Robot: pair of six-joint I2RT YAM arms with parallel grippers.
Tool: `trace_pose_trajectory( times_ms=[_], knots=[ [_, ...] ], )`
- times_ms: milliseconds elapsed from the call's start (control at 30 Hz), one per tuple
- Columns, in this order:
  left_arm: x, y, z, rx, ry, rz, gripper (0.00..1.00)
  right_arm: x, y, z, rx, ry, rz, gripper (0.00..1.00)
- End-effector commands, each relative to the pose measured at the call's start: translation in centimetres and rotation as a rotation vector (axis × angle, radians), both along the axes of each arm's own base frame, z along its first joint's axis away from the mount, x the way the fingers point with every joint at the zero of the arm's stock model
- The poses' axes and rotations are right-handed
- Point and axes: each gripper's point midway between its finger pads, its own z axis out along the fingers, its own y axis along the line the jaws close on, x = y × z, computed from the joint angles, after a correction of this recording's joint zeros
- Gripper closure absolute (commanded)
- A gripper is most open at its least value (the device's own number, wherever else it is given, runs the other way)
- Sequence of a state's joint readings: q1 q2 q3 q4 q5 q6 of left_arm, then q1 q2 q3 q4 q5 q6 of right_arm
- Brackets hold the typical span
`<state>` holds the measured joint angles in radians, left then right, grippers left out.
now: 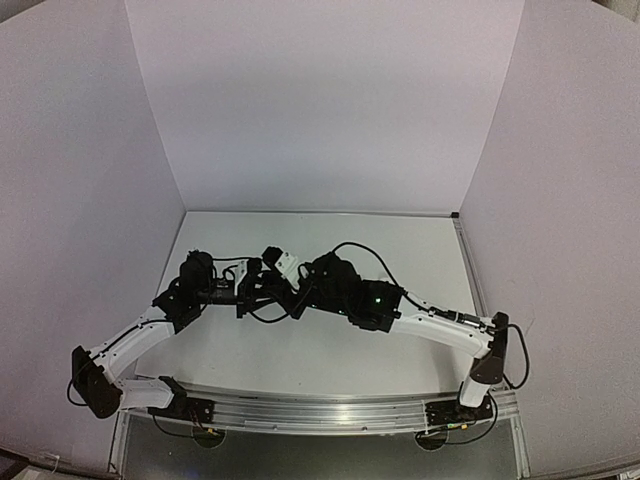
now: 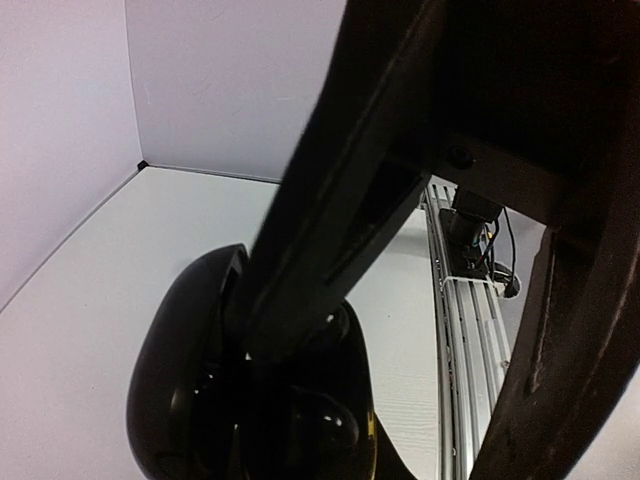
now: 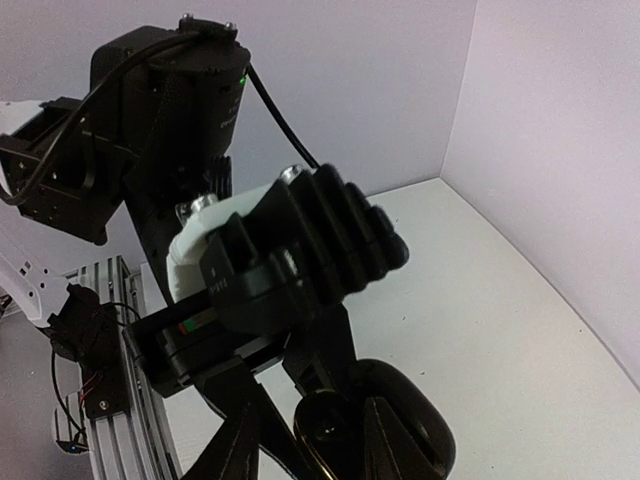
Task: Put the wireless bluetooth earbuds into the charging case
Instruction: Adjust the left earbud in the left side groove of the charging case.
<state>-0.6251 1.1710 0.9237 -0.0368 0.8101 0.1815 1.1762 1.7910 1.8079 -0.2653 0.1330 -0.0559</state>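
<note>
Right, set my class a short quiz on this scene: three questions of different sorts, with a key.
1. True or false: the case is white.
2. In the top view, where do the left arm and right arm meet? A: over the middle of the table. B: at its far right corner. C: off it altogether.
3. In the left wrist view, is the case open or closed?
Key: 1 false, it is black. 2 A. 3 open.
</note>
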Motion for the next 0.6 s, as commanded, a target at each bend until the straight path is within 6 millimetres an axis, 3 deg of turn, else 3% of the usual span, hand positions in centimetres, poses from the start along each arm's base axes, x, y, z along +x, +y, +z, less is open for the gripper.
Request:
trace_pose_trajectory(
  times_ms=[0,200,333,567],
  knots=[
    [-0.4,-0.4,2.2,-0.031,-0.050,-0.034,1.00,1.3,0.1,1.2,0.021,-0.020,-0.031,0.70],
    [-0.3,-0.3,2.3,-0.033,-0.057,-0.029,1.00,2.0,0.2,0.7,0.018,-0.007,-0.032,0.73],
    [-0.2,-0.3,2.3,-0.035,-0.062,-0.026,1.00,2.0,0.3,0.3,0.014,0.006,-0.022,0.82],
    [0.0,-0.4,2.4,-0.035,-0.071,-0.020,1.00,1.7,0.8,-0.7,0.004,0.037,0.004,0.84]
  ],
)
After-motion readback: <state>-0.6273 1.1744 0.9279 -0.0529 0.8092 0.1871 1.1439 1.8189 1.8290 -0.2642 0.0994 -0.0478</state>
